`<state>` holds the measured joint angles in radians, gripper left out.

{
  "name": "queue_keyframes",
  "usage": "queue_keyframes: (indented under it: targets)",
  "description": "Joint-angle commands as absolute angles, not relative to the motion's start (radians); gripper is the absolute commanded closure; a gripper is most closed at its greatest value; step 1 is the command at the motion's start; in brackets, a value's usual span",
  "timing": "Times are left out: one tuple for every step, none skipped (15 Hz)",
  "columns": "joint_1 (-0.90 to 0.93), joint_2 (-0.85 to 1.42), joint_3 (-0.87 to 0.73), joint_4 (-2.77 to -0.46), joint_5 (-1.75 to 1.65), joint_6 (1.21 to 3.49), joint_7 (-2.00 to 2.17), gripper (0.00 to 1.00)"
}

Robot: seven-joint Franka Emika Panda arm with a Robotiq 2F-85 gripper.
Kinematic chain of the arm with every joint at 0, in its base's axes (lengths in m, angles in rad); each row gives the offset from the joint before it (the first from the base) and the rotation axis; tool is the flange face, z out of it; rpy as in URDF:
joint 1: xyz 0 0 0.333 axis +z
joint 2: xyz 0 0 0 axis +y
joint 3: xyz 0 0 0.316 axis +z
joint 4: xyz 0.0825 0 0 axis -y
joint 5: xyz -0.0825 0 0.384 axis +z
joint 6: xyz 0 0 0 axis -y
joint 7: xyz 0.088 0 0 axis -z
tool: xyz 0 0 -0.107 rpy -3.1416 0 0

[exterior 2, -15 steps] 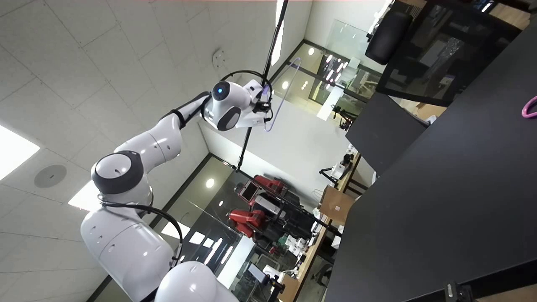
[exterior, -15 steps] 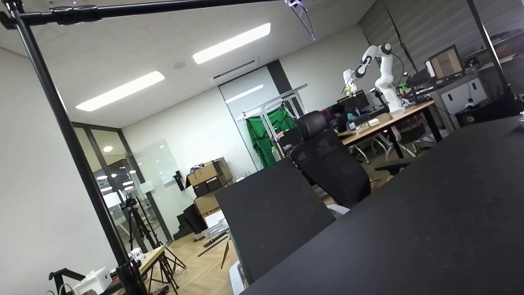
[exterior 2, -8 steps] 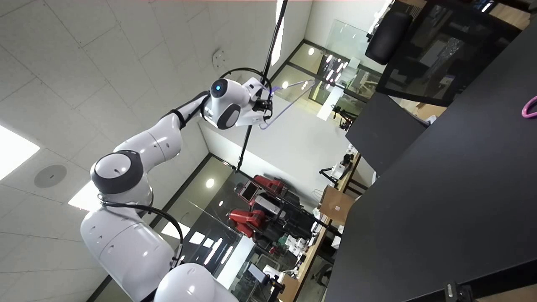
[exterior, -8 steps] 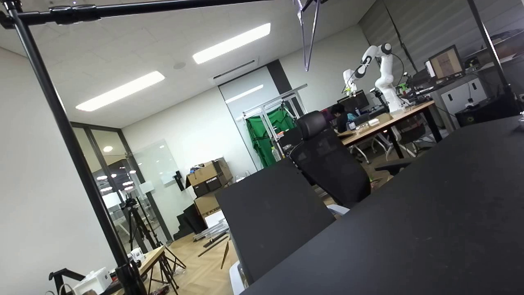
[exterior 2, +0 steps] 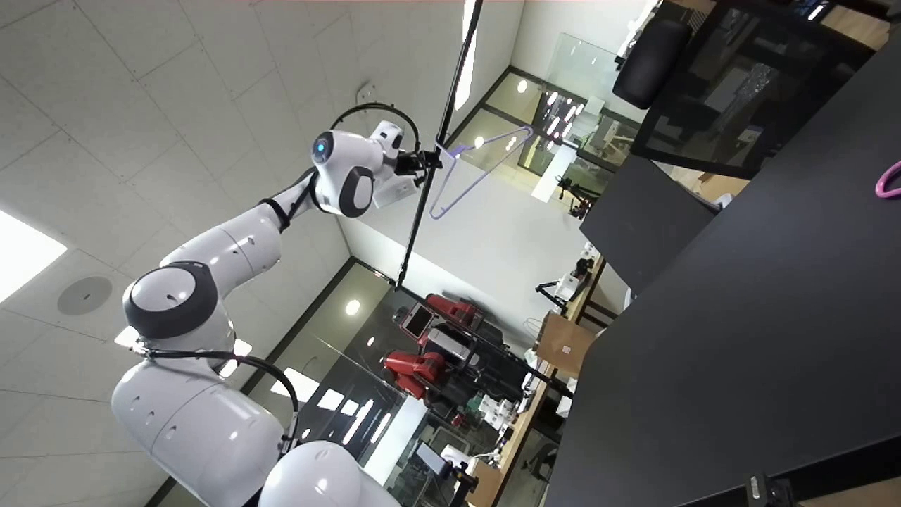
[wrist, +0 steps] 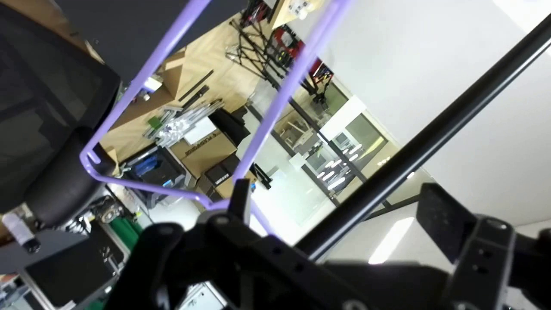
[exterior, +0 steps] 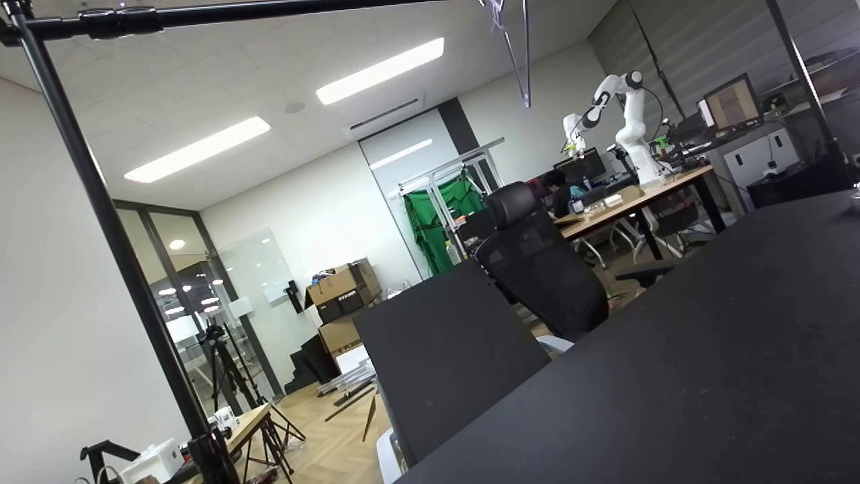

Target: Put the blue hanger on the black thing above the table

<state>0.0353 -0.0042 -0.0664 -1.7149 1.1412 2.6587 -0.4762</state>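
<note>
Now the gripper (wrist: 336,184) has drawn back from the blue hanger (wrist: 275,107); beside the black bar (wrist: 409,157), its fingers (wrist: 445,219) stand apart and grip nothing visible. The hanger is suspended just below the bar, its upper end reaching the bar; secure seating is hidden. Release is likely complete. Withdraw clear of the bar without snagging the hanger.

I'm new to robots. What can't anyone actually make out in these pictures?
Blue-purple hanger: its hook end is hidden behind the jaws in the wrist view, so whether it rests on the black bar is unclear.
Pink loop: cut off by the right edge in an exterior view.
Monitor: its contents are too small to read in an exterior view.
</note>
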Motion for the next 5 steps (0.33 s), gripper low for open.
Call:
queue_keyframes:
  targets:
    - [0.042, -0.133, -0.048, -1.823, 0.871, 2.751, -0.339, 0.00]
    - [0.036, -0.164, -0.037, -1.846, 0.797, 2.751, -0.293, 0.00]
    - [0.039, -0.087, -0.053, -1.771, 0.898, 2.728, -0.374, 0.00]
    - [0.041, -0.108, -0.049, -1.786, 0.877, 2.732, -0.358, 0.00]
    - [0.041, -0.112, -0.048, -1.788, 0.883, 2.731, -0.364, 0.00]
